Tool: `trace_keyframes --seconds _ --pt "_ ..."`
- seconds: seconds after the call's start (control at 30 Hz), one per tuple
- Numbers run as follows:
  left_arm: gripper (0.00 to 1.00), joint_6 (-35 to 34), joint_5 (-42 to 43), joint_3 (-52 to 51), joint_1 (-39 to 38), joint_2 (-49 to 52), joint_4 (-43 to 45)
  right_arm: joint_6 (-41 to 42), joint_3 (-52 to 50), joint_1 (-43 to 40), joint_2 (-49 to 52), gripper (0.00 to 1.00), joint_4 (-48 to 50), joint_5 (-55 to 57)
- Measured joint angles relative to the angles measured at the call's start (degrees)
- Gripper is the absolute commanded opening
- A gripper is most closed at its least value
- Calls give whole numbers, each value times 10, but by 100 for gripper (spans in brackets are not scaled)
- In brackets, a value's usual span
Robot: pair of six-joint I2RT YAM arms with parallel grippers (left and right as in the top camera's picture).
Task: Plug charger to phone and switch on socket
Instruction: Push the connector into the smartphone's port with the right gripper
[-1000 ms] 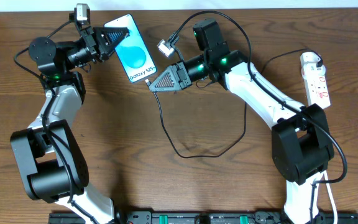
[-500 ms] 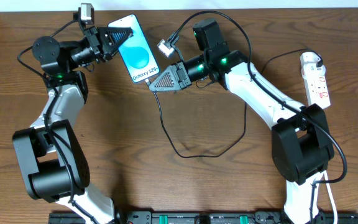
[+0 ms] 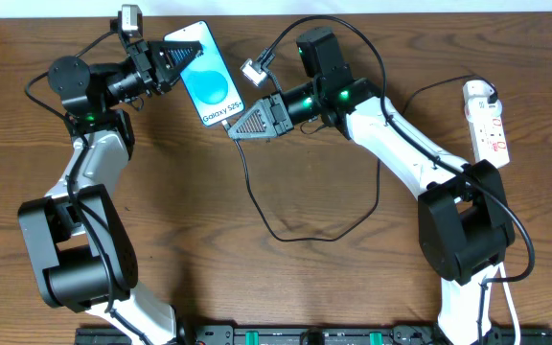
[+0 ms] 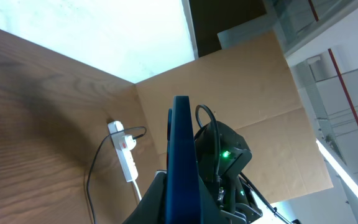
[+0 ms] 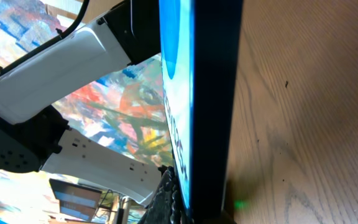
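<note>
We see the left claw [image 3: 188, 59] clamped on the black-edged, blue-screened smartphone [image 3: 211, 88].
It sits aslant at the wooden bench's [image 3: 305, 287] far edge, its white "Galaxy" band toward the right claw [image 3: 240, 130], whose grip we cannot tell.

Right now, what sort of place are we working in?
Probably a robotics lab bench: a wood-grain table, a cardboard sheet standing at its edge, and a white power strip.

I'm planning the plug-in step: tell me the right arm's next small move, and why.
Probably nudge the right gripper into the phone's bottom edge. The left gripper holds the phone by its top end; the charger trails from the right gripper, whose tip sits right at that edge, no seating visible.
</note>
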Motion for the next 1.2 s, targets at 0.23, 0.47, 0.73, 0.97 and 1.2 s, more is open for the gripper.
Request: trace_keyframes --seconds 0.23,0.47,0.73,0.97,1.2 --pt "7 3 0 0 0 0 0 9 0 -4 0 1 0 -2" --pt "7 6 0 0 0 0 0 10 0 -7 0 1 -2 -4" --pt "7 11 0 0 0 0 0 12 0 -8 0 1 -5 -3" --pt "7 13 2 0 0 0 0 13 0 -9 0 1 -7 -1" --pt "7 16 2 0 0 0 0 14 0 -3 0 1 -7 15"
